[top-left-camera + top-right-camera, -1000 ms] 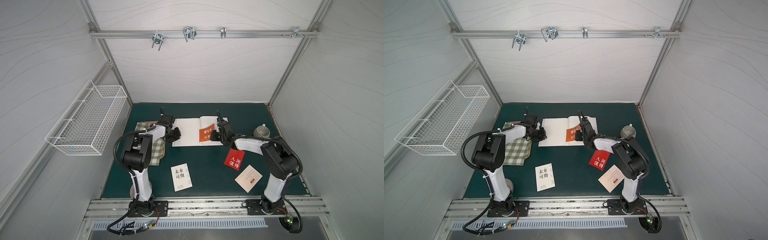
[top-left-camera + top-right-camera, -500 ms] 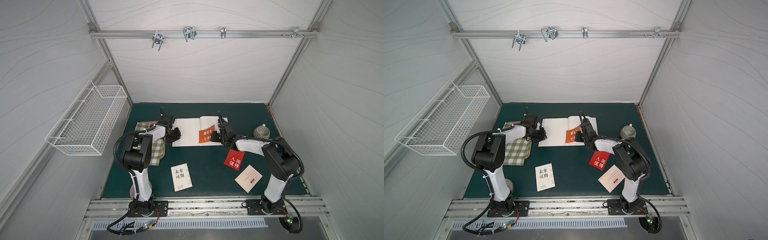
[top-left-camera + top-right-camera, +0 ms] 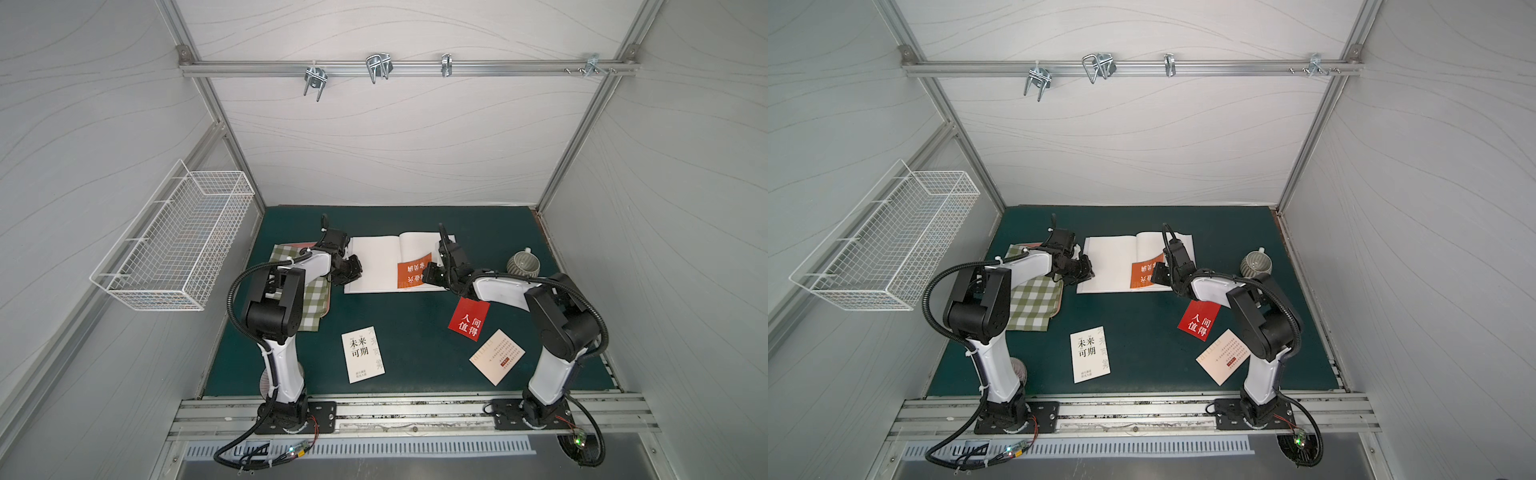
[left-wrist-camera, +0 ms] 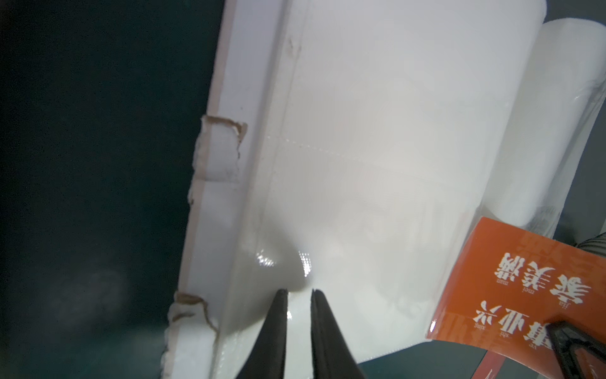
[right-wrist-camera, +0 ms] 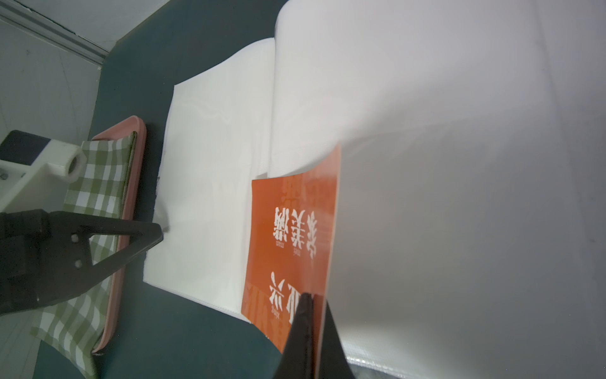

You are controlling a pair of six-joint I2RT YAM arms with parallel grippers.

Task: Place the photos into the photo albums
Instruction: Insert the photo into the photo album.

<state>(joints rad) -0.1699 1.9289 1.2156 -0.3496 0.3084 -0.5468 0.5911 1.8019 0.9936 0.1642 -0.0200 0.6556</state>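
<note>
The orange rectangular photo card with white characters [image 3: 413, 274] is lying slanted over the right page of the open white-paged photo album with clear sleeves [image 3: 374, 266], close to the spine. In both top views the album is sitting slightly below the middle of the frame on the dark green table [image 3: 415, 332].

The right hand [image 5: 314, 295] is pinching the orange card's near edge, its black fingers pressed together on it with no gap showing. The left hand [image 4: 298, 292] is reaching onto the outer edge of the album's left page. Its fingers are standing a narrow slit apart, with the clear sleeve film puckering at the tips, so it is pressing on the film.

The white rectangular card with black characters [image 3: 362, 354] is lying flat below the middle of the frame. The red card with white characters [image 3: 469, 320] is lying right of centre, partly under the right arm. The cream card with small text [image 3: 497, 356] is lying near it, lower right.

A green-and-white checked cloth [image 3: 311, 307] is resting left of the album, and a ribbed grey cup [image 3: 523, 264] is sitting to its right.
</note>
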